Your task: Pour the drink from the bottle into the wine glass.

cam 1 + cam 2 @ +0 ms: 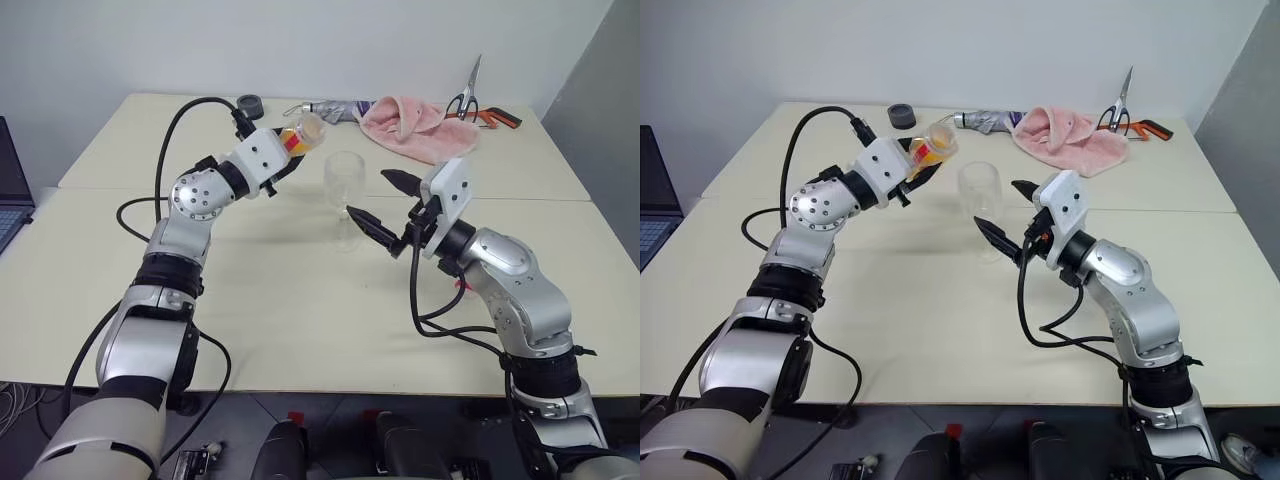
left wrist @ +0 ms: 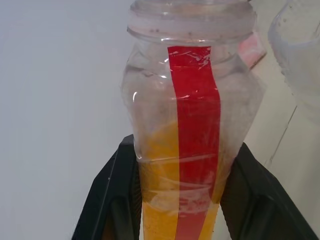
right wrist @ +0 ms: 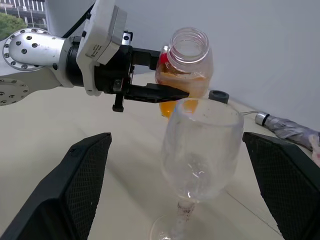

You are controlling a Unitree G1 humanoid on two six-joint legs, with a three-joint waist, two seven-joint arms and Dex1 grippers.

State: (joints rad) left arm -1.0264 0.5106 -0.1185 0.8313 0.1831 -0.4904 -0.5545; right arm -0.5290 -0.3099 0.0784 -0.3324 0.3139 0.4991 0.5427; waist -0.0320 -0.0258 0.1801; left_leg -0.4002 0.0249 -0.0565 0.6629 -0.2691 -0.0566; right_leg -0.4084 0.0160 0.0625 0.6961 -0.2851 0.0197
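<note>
Bottle tilting beside the glass.
Our left fingers (image 3: pixel 150 89) are clenching the bottle (image 3: pixel 184 62); our right fingers (image 1: pixel 383 200), spread, are flanking the wine glass (image 3: pixel 197 150).

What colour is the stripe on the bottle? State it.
Red, a vertical stripe down the clear bottle; clearest in the left wrist view.

Left end effector (image 1: pixel 292 152) clamped, right (image 1: pixel 385 200) agape

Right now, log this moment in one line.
left gripper: shut on bottle, tilted, uncapped | right gripper: open beside wine glass | glass: empty
</note>
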